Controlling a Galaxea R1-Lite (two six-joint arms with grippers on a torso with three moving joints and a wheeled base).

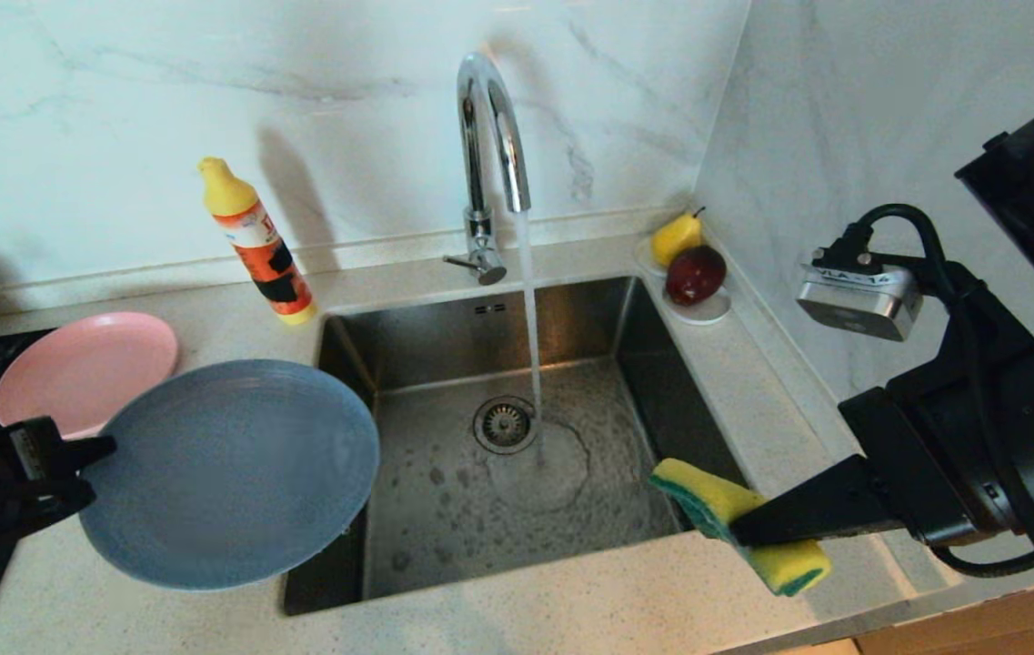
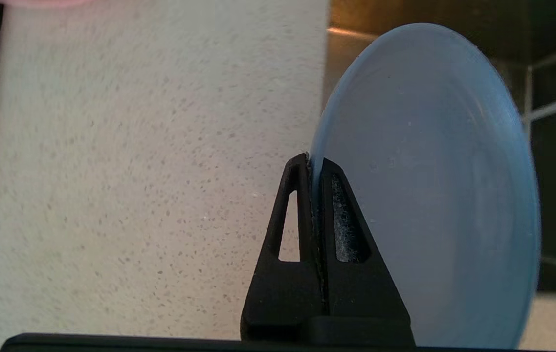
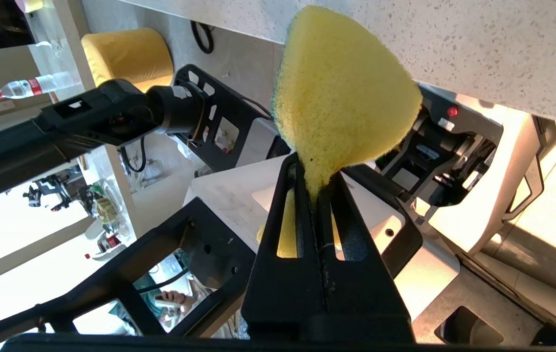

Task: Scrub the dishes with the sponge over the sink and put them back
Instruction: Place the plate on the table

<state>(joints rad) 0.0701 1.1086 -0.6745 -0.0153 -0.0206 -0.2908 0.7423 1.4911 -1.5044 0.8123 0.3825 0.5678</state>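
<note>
- The left hand (image 1: 85,468) is clamped on the rim of the blue plate (image 1: 230,473), which it holds off the tabletop (image 1: 571,619). Most of the plate reaches out from the hand over the countertop left of the sink (image 1: 444,537).
- In the left wrist view the two fingers (image 2: 302,215) pinch the plate's edge between them, with the disc's broad face showing beyond them.
- The right hand (image 1: 744,528) is closed on the sponge (image 1: 739,523), squeezing its middle so that both ends bulge out past the fingers. It hangs above the sink's near right corner.
- The two hands are well apart, with the open basin between them; sponge and plate do not touch.
- Water runs from the tap (image 1: 491,136) into the basin near the drain (image 1: 505,423), beyond both hands.
- The pink plate (image 1: 85,368) lies flat on the tabletop just behind the left hand. No bowl shows in any view.
- Progress, as I judge it: late in the task. The blue plate is lifted and nearly over the sink, and the sponge is ready, but this plate has been scrubbed and is on its way back.
- Left to do: set the plate back. Whether the pink plate is already washed cannot be told.
</note>
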